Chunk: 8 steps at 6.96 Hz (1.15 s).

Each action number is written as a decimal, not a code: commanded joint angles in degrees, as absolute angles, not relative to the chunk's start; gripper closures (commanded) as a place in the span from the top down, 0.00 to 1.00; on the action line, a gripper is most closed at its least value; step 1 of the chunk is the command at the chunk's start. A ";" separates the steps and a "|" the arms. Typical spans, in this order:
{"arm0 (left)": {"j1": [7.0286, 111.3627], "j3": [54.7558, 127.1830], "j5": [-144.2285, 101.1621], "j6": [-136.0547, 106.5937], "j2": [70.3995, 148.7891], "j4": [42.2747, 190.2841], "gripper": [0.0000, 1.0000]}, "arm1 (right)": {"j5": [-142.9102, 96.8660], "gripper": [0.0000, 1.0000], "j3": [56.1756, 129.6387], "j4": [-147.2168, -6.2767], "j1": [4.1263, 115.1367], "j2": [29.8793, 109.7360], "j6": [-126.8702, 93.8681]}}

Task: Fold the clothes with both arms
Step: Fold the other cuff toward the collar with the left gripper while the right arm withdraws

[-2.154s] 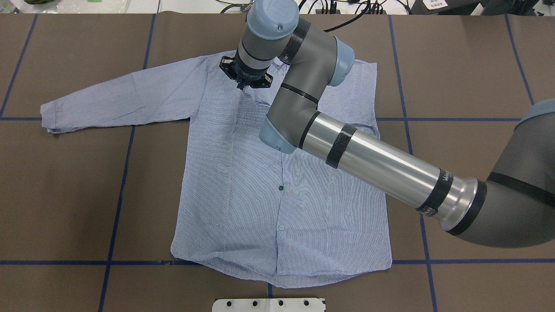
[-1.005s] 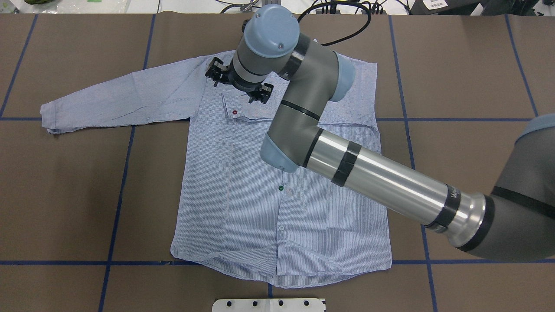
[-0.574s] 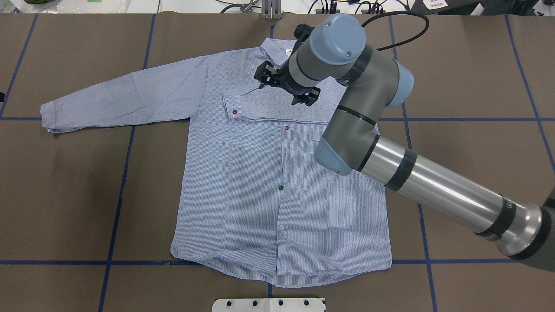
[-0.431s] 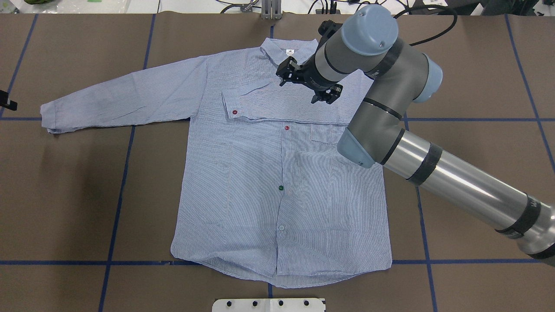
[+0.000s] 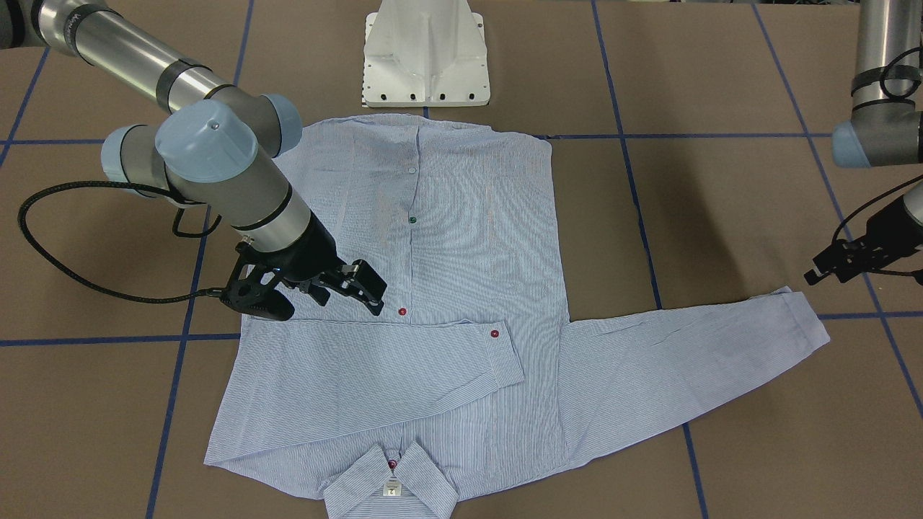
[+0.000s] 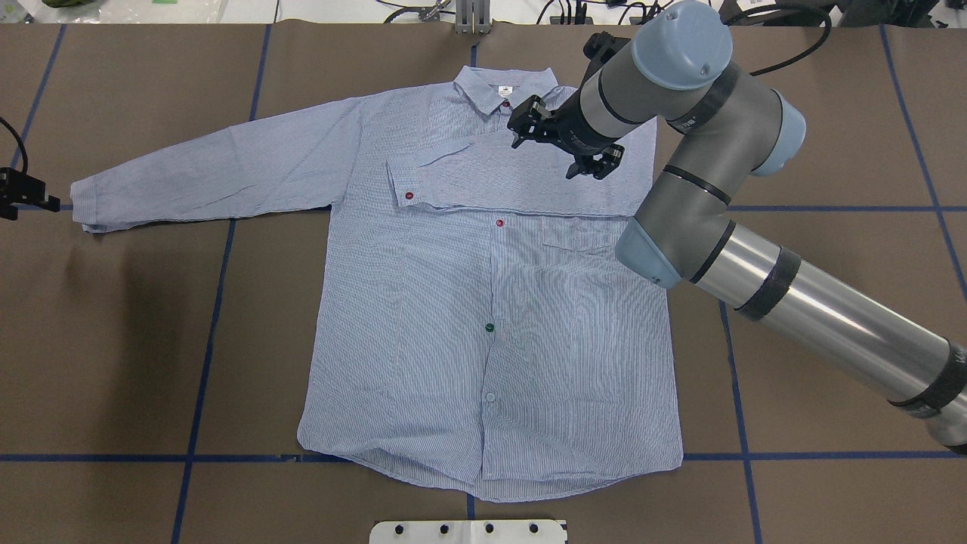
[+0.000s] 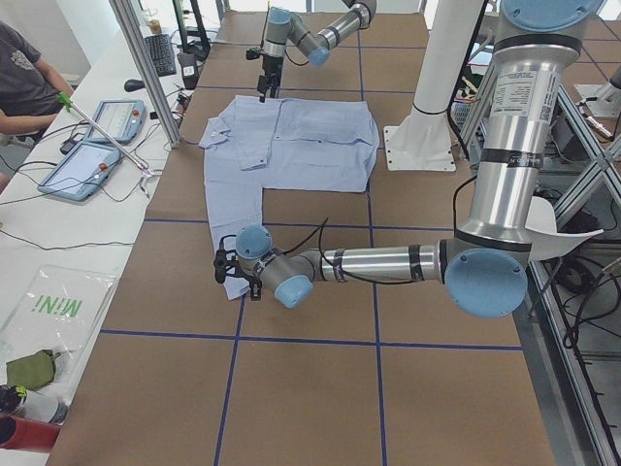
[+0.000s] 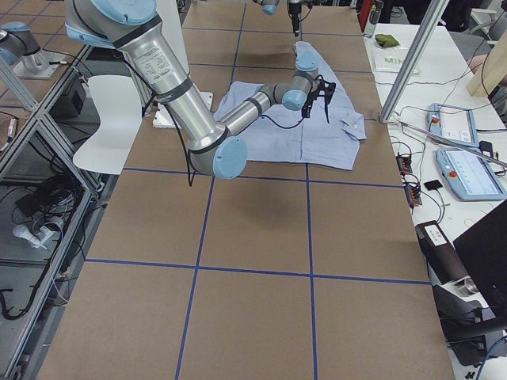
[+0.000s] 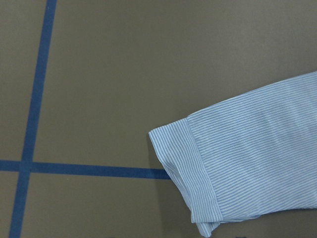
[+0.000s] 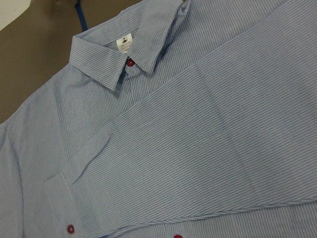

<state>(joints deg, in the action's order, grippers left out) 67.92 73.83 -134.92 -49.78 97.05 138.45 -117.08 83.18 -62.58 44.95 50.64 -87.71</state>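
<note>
Where the brown table (image 6: 831,113) is marked off with blue tape lines, the shirt (image 6: 453,317) is laid flat, front up and buttoned. Its hem is turned toward the white mounting base (image 5: 425,50) and its collar (image 6: 502,83) lies at the far end from that base.

The right arm (image 6: 816,317) is reached in over the shirt's left shoulder. The left arm (image 5: 876,108) is held off the shirt, beyond the end of the outstretched sleeve (image 6: 211,170), which is laid out straight from the shirt's right shoulder. The other sleeve (image 6: 514,185) is folded across the chest just below the collar, and part of the chest pocket (image 6: 578,234) is seen just below its edge.

The right gripper (image 6: 542,157) is hung above that folded sleeve with its jaws spread wide and nothing is held between them. The left gripper (image 5: 829,267) is poised near the cuff (image 9: 188,168) of the outstretched sleeve and is not seen to touch it. Its jaws are spread.

The folded sleeve's cuff (image 6: 400,185) is laid past the shirt's button line, toward the right shoulder, and a red button (image 6: 409,196) is borne on it. Down the front a second red button (image 6: 499,223), a green button (image 6: 489,328) and a pale button (image 6: 490,396) are seen, in that order toward the hem. A small white label (image 10: 124,43) is shown inside the collar.
</note>
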 commanded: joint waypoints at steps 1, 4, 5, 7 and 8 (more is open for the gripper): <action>66.45 71.21 -134.82 -51.06 98.96 139.83 0.62 | -116.81 1.00 83.23 -62.58 45.00 51.15 -87.10; 65.22 67.25 -134.74 -51.15 100.72 142.54 0.50 | -116.63 1.00 83.23 -62.49 45.00 51.59 -85.69; 65.21 66.80 -134.65 -51.07 100.72 142.99 0.24 | -116.63 1.00 83.23 -62.49 45.00 51.59 -85.69; 65.21 67.67 -134.82 -51.15 100.81 143.09 0.00 | -116.54 1.00 83.23 -62.49 44.91 51.68 -85.78; 65.30 69.76 -134.82 -51.24 100.64 143.09 0.00 | -116.63 1.00 83.41 -62.49 44.91 51.68 -85.78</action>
<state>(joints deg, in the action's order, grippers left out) 65.24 67.90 -134.79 -51.15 100.74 143.03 -116.57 83.30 -62.49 44.92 51.65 -85.75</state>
